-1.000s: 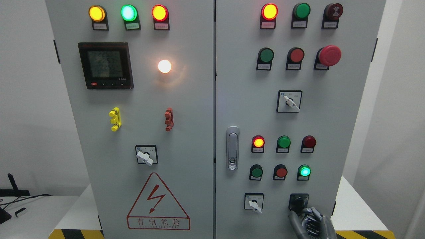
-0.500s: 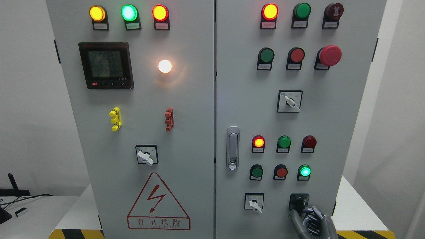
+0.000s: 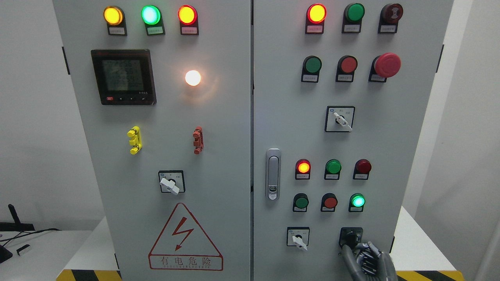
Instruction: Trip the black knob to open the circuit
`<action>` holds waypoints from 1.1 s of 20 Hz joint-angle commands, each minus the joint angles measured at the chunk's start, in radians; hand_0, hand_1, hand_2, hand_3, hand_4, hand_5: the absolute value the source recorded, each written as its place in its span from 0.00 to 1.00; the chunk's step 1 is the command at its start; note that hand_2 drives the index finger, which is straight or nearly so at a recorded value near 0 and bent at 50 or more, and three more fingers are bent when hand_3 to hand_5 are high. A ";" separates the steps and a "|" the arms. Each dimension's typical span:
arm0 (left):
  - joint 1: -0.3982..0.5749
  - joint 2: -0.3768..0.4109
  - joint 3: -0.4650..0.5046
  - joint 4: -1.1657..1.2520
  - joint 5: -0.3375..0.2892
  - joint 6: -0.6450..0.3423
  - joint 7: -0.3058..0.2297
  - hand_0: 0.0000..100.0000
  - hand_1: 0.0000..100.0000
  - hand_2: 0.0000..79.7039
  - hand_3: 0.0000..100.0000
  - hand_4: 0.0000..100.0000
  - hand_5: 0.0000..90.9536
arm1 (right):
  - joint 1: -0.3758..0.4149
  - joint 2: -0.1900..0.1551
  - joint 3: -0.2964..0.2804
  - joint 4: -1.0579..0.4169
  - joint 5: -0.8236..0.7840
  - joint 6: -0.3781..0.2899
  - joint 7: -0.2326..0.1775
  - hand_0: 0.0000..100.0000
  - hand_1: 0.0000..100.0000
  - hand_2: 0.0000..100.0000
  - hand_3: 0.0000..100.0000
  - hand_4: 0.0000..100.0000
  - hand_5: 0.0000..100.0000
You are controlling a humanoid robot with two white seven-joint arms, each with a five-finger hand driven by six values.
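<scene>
A: At the bottom right of the grey metal cabinet's right-hand door (image 3: 390,117) sits the black rotary knob in its square black plate (image 3: 350,236), just right of a white-handled selector switch (image 3: 298,237).

B: And the right hand (image 3: 367,262)?

A: The grey, segmented robot hand reaches up from the bottom edge. Its fingers (image 3: 348,255) are curled up to the knob's lower edge, fingertips touching it. Whether they truly pinch it, I cannot tell.

B: Anything different from half a second ago?

A: Hardly. Hand and knob sit almost where they were; the whole view has slid very slightly left.

B: What's hidden?

A: The knob's lower part is covered by the fingertips, so its pointer position is hard to read. The wrist is cut off by the frame. The small labels under the lit green round lamp (image 3: 357,201) above are too small to read.
</scene>
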 commanded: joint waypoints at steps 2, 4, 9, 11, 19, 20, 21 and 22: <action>0.000 0.000 0.000 0.000 0.005 0.000 0.000 0.12 0.39 0.00 0.00 0.00 0.00 | 0.000 0.005 -0.016 0.000 0.000 0.000 0.001 0.42 0.63 0.53 0.95 1.00 1.00; 0.000 0.000 0.000 0.000 0.005 0.000 0.000 0.12 0.39 0.00 0.00 0.00 0.00 | -0.001 0.003 -0.016 0.002 0.000 0.000 0.001 0.42 0.63 0.53 0.95 1.00 1.00; 0.001 0.000 0.000 0.000 0.005 0.000 0.000 0.12 0.39 0.00 0.00 0.00 0.00 | 0.003 0.003 -0.018 0.000 0.002 -0.002 0.001 0.42 0.62 0.54 0.96 1.00 1.00; 0.000 0.001 0.000 0.000 0.005 0.000 0.000 0.12 0.39 0.00 0.00 0.00 0.00 | 0.003 0.003 -0.021 0.000 0.002 -0.003 0.001 0.42 0.62 0.54 0.96 1.00 1.00; 0.000 0.000 0.000 0.000 0.005 0.000 0.000 0.12 0.39 0.00 0.00 0.00 0.00 | 0.006 0.003 -0.024 0.002 0.011 -0.009 0.001 0.42 0.62 0.53 0.95 1.00 1.00; 0.000 0.001 0.000 0.000 0.005 0.000 0.000 0.12 0.39 0.00 0.00 0.00 0.00 | 0.006 0.003 -0.024 0.000 0.011 -0.009 0.001 0.42 0.62 0.53 0.95 1.00 1.00; 0.000 0.000 0.000 0.000 0.005 0.000 0.000 0.12 0.39 0.00 0.00 0.00 0.00 | 0.006 0.003 -0.022 0.000 0.011 -0.011 0.000 0.42 0.62 0.53 0.95 1.00 1.00; 0.000 0.000 0.000 0.000 0.005 0.000 0.000 0.12 0.39 0.00 0.00 0.00 0.00 | 0.006 0.002 -0.022 0.000 0.014 -0.011 0.000 0.42 0.62 0.53 0.95 1.00 1.00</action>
